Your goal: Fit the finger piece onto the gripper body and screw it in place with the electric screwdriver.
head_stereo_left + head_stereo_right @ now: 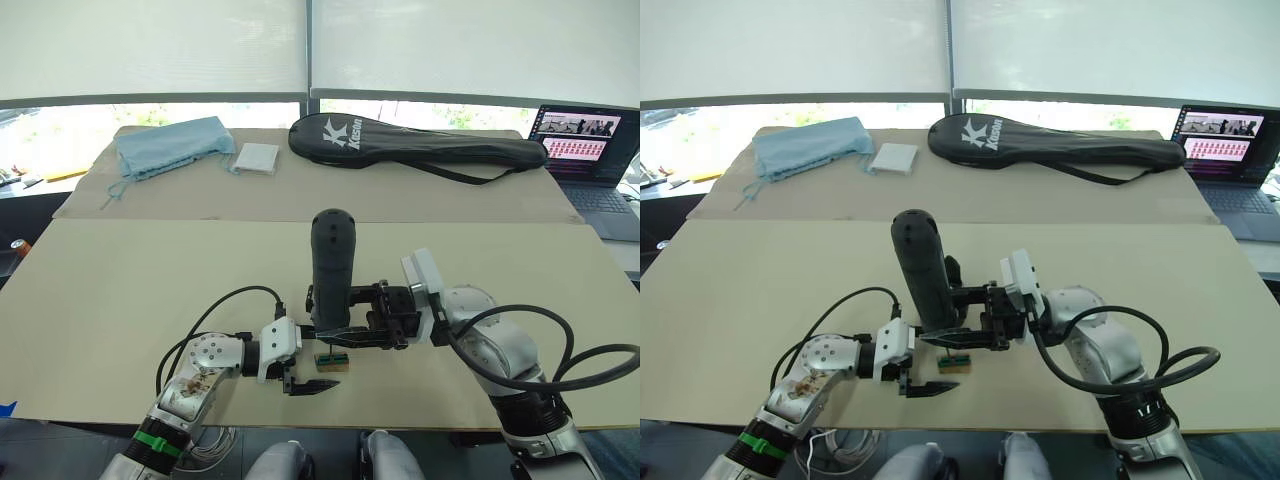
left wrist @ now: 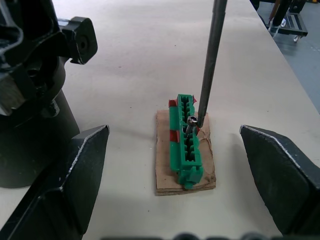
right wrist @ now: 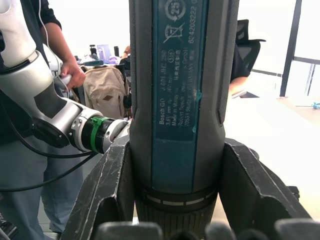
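My right gripper (image 1: 340, 328) is shut on the electric screwdriver (image 1: 333, 262), a thick black tool held upright near the table's front edge. Its thin metal bit (image 2: 212, 60) comes down onto a small green block (image 2: 186, 137) lying on a brown card. My left gripper (image 2: 172, 131) is open, one black finger (image 2: 75, 175) on each side of that block, neither touching it. In the right wrist view the screwdriver's body (image 3: 177, 85) sits clamped between my right fingers (image 3: 107, 195). The finger piece and the gripper body are out of view.
At the back of the table lie a black racket bag (image 1: 420, 145), a blue cloth bag (image 1: 170, 145) and a white pad (image 1: 257, 158). A laptop (image 1: 585, 150) stands at the far right. A person (image 3: 55, 45) stands by my left arm.
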Controlling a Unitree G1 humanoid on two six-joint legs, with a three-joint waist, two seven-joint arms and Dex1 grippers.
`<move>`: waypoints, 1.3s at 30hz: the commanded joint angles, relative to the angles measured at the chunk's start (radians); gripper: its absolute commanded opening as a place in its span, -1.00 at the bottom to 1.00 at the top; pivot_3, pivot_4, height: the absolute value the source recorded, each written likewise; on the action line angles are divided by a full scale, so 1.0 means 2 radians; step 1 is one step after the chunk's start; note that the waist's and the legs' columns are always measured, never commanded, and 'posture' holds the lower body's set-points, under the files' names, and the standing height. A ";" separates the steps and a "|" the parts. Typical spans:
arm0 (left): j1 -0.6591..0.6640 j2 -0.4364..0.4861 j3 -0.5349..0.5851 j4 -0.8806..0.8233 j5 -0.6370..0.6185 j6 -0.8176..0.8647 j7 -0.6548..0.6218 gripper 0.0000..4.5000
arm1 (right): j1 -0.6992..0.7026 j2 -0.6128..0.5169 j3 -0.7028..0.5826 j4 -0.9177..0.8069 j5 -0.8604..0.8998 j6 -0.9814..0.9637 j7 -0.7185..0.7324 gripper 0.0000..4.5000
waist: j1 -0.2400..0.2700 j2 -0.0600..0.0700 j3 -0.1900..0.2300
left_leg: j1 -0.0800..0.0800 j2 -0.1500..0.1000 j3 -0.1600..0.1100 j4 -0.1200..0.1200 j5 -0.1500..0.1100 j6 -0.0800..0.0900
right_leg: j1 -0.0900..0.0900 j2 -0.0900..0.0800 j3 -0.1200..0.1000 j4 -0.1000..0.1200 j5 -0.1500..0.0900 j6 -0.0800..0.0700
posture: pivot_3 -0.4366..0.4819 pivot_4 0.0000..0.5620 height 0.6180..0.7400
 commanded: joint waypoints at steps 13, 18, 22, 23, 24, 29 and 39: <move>0.011 -0.002 -0.023 0.014 0.009 0.015 0.001 0.96 | -0.003 0.002 -0.011 -0.013 0.017 0.002 0.003 -0.15 | 0.000 0.000 0.000 | 0.000 0.000 0.000 0.000 0.000 0.000 | 0.000 0.000 0.000 0.000 0.000 0.000 | -0.05 -0.47 1.00; 0.011 -0.002 -0.022 0.012 0.009 0.017 0.002 0.96 | -0.002 0.001 -0.011 -0.010 0.017 0.008 0.005 -0.15 | 0.000 0.000 0.000 | 0.000 0.000 0.000 0.000 0.000 0.000 | 0.000 0.000 0.000 0.000 0.000 0.000 | -0.05 -0.47 1.00; 0.012 -0.002 -0.022 0.012 0.009 0.016 0.002 0.96 | -0.003 0.003 -0.009 -0.004 0.012 0.005 0.006 -0.15 | 0.000 0.000 0.000 | 0.000 0.000 0.000 0.000 0.000 0.000 | 0.000 0.000 0.000 0.000 0.000 0.000 | -0.05 -0.47 1.00; 0.012 -0.002 -0.022 0.013 0.010 0.016 0.003 0.96 | -0.004 0.004 -0.009 -0.003 0.011 0.004 0.006 -0.15 | 0.000 0.000 0.000 | 0.000 0.000 0.000 0.000 0.000 0.000 | 0.000 0.000 0.000 0.000 0.000 0.000 | -0.05 -0.47 1.00; 0.013 -0.002 -0.022 0.014 0.010 0.015 0.003 0.96 | -0.004 0.005 -0.009 -0.002 0.010 0.003 0.005 -0.15 | 0.000 0.000 0.000 | 0.000 0.000 0.000 0.000 0.000 0.000 | 0.000 0.000 0.000 0.000 0.000 0.000 | -0.05 -0.47 1.00; 0.014 -0.002 -0.021 0.020 0.011 0.010 0.003 0.96 | -0.005 0.006 -0.009 0.000 0.009 0.001 0.006 -0.15 | 0.000 0.000 0.000 | 0.000 0.000 0.000 0.000 0.000 0.000 | 0.000 0.000 0.000 0.000 0.000 0.000 | -0.05 -0.47 1.00; 0.014 -0.005 -0.023 0.029 0.013 0.003 0.003 0.96 | -0.004 0.007 -0.007 0.000 0.009 0.009 0.008 -0.15 | 0.001 0.000 0.000 | 0.000 0.000 0.000 0.000 0.000 0.000 | 0.000 0.000 0.000 0.000 0.000 0.000 | -0.05 -0.47 1.00</move>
